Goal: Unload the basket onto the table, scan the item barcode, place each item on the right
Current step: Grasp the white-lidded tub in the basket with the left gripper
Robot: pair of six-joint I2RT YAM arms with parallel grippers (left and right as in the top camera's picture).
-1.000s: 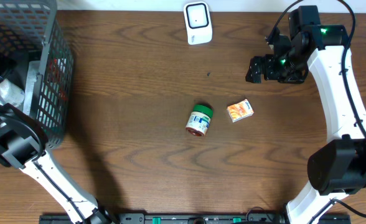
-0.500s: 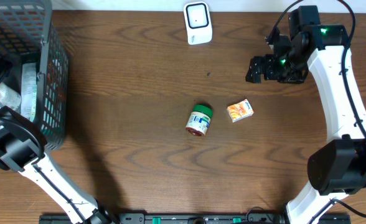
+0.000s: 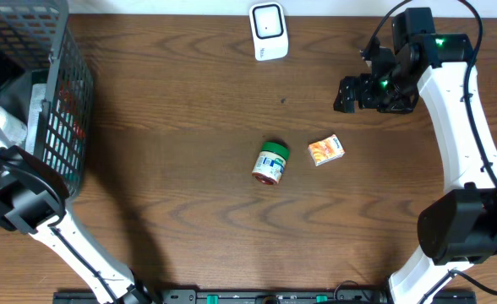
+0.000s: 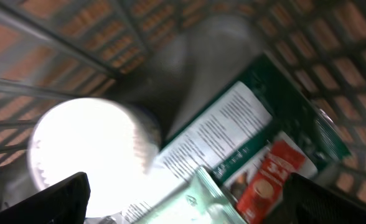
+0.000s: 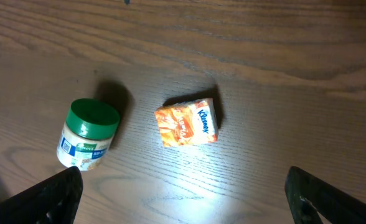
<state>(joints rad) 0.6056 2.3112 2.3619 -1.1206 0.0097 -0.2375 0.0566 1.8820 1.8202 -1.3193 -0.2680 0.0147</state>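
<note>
Overhead: tissue pack (image 3: 325, 150) mid-table, R gripper (image 3: 343, 95) the closer arm.
Jar (image 3: 271, 163) just left of pack. Pack's long axis diagonal, lying near-side and slightly left of R gripper, jaws spread, empty. L gripper (image 4: 189, 208) spread inside basket (image 3: 62, 127), left edge. Scanner (image 3: 268, 31) at far edge.

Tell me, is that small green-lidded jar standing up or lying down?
Lying on its side: the white green-lidded jar shows its label lengthwise from above.
</note>
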